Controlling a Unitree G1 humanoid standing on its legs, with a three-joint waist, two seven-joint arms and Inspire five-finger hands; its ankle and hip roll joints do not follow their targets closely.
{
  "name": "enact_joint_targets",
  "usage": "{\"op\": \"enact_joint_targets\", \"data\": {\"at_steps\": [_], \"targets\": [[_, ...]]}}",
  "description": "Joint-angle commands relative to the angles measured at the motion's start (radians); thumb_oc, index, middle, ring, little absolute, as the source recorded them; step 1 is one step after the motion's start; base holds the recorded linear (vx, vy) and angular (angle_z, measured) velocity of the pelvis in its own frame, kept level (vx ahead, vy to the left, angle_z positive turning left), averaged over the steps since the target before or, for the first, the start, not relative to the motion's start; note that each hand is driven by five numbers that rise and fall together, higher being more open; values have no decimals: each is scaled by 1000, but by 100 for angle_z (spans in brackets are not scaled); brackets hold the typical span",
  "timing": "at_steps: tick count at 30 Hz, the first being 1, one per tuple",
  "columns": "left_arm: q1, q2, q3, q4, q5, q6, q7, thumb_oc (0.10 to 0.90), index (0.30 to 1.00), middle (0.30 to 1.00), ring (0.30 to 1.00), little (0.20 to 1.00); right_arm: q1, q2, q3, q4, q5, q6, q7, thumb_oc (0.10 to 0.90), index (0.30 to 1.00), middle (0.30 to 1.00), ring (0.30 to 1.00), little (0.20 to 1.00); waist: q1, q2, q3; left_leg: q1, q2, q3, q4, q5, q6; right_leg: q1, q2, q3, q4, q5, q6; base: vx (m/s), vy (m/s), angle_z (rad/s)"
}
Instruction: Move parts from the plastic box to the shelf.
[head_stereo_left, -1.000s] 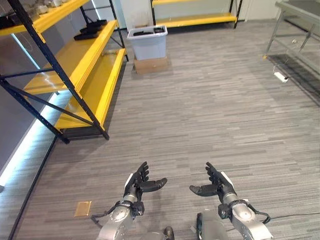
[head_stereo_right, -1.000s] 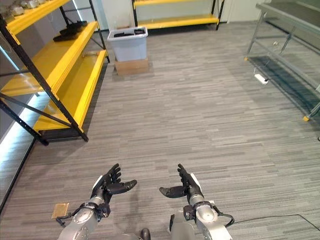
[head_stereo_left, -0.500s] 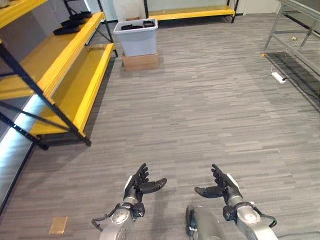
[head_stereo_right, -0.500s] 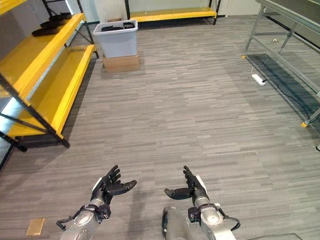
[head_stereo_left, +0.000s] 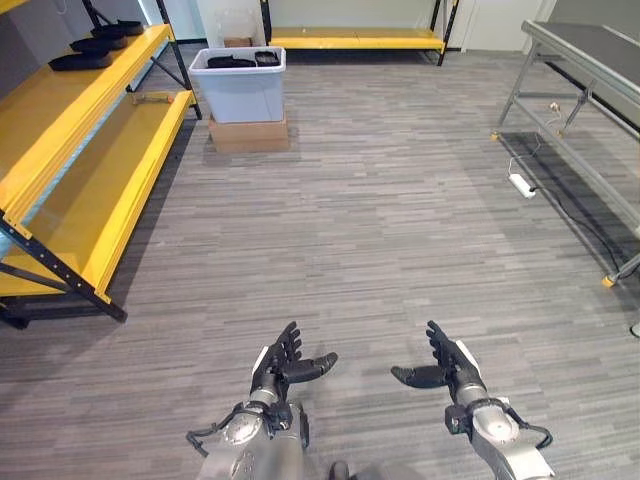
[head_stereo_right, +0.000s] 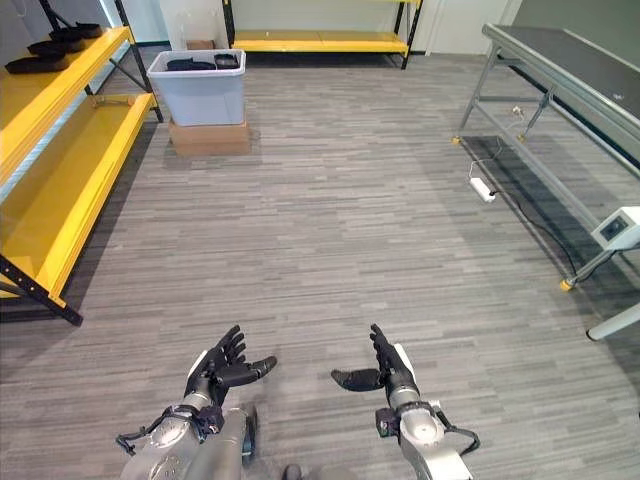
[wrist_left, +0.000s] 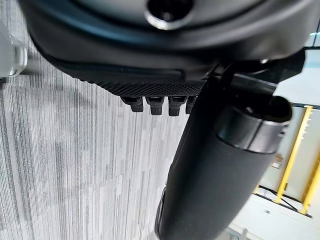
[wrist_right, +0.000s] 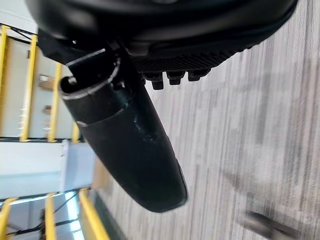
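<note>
Done: some flat black parts (head_stereo_left: 90, 52) already sit on your yellow steel shelf (head_stereo_left: 60, 150).
Left: more in the translucent grey plastic box (head_stereo_left: 238, 88).
Hands: left robot hand (head_stereo_left: 277, 363) and right robot hand (head_stereo_left: 443, 368) wide, empty.

Head pair high, wrist cameras close.
My two eye views look down across the floor (head_stereo_left: 400, 220), sharing the plastic box (head_stereo_left: 238, 84) and shelf (head_stereo_left: 70, 150); each wrist camera looks along its robot hand.

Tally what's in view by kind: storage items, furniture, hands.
Plastic box: 1
Cardboard box under it: 1
Yellow shelf racks: 2
Metal table: 1
Power strip: 1
Robot hands, left hand, right hand, both open and empty: 2
Total: 8
</note>
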Motion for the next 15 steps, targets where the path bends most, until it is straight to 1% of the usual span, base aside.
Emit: {"op": "enact_joint_targets", "data": {"at_steps": [1, 2, 3, 4, 7, 8, 9, 10, 11, 12, 13, 14, 15], "targets": [[-64, 9, 55, -159, -26, -88, -2, 900, 1000, 1000, 1000, 1000, -61, -16, -31, -115, 0, -101, 5, 900, 1000, 1000, 1000, 1000, 39, 37, 4, 203, 86, -72, 13, 40, -81, -91, -136, 152, 92, 45, 12, 228, 181, -41], [-65, 9, 54, -159, -26, -88, -2, 900, 1000, 1000, 1000, 1000, -61, -16, -31, -115, 0, -101, 5, 900, 1000, 1000, 1000, 1000, 39, 38, 3, 201, 88, -73, 11, 43, -82, -93, -135, 151, 90, 47, 12, 220, 143, -70], [-69, 15, 54, -156, -21, -86, -6, 900, 1000, 1000, 1000, 1000, -63, -11, -32, -115, -2, -99, 8, 900, 1000, 1000, 1000, 1000, 39, 33, -1, 202, 79, -55, 36, 28, -77, -89, -140, 150, 99, 48, 17, 370, 220, -74], [-81, 28, 46, -159, -15, -85, -22, 900, 1000, 1000, 1000, 1000, -54, 0, -44, -124, 9, -97, 16, 900, 1000, 1000, 1000, 1000, 37, 23, -14, 195, 52, -26, 83, -21, -60, -60, -174, 142, 91, 46, 37, 495, 297, -51], [-90, 39, 35, -164, -7, -85, -36, 900, 1000, 1000, 1000, 1000, -60, 3, -53, -132, 17, -100, 24, 900, 1000, 1000, 1000, 1000, 41, 14, -48, 163, 3, 5, 166, -111, -32, -24, -239, 135, 65, 63, 64, 377, 261, -8], [-90, 39, 35, -164, -7, -85, -36, 900, 1000, 1000, 1000, 1000, -60, 3, -53, -132, 17, -100, 24, 900, 1000, 1000, 1000, 1000, 41, 14, -49, 162, 3, 6, 169, -114, -32, -23, -239, 135, 64, 62, 65, 283, 190, 20], [-91, 40, 35, -161, -4, -83, -39, 900, 1000, 1000, 1000, 1000, -61, 6, -54, -132, 14, -98, 28, 900, 1000, 1000, 1000, 1000, 42, 13, -61, 167, -11, 14, 182, -135, -22, -21, -259, 131, 74, 79, 72, 132, 92, 13], [-91, 40, 35, -161, -4, -83, -39, 900, 1000, 1000, 1000, 1000, -61, 6, -54, -132, 14, -98, 28, 900, 1000, 1000, 1000, 1000, 42, 12, -61, 166, -11, 15, 184, -137, -21, -21, -259, 132, 74, 79, 73, 543, 409, 17], [-78, 47, 29, -168, 12, -73, -47, 900, 1000, 1000, 1000, 1000, -39, 14, -59, -143, 6, -100, 46, 900, 1000, 1000, 1000, 1000, 26, 8, -68, 242, -69, 16, 184, -197, 28, -111, -272, 168, 337, 288, 82, 414, 323, 22], [-78, 46, 29, -168, 12, -73, -47, 900, 1000, 1000, 1000, 1000, -39, 14, -59, -143, 6, -100, 46, 900, 1000, 1000, 1000, 1000, 26, 9, -70, 241, -68, 16, 180, -193, 28, -113, -271, 168, 335, 291, 81, 492, 384, 52], [-77, 51, 28, -167, 18, -73, -45, 900, 1000, 1000, 1000, 1000, -38, 15, -56, -145, 5, -101, 47, 900, 1000, 1000, 1000, 1000, 15, 15, -59, 270, -70, 8, 169, -197, 37, -153, -262, 178, 402, 332, 85, 169, 123, 68], [-76, 54, 30, -168, 23, -73, -44, 900, 1000, 1000, 1000, 1000, -31, 17, -54, -147, 5, -101, 49, 900, 1000, 1000, 1000, 1000, 5, 22, -51, 295, -72, 4, 154, -203, 42, -187, -251, 178, 448, 333, 86, 263, 186, 82], [-74, 55, 33, -168, 28, -72, -45, 900, 1000, 1000, 1000, 1000, -25, 21, -55, -149, 3, -99, 51, 900, 1000, 1000, 1000, 1000, -2, 31, -47, 325, -73, 1, 134, -209, 49, -223, -249, 162, 477, 326, 85, 287, 165, 64]]}}
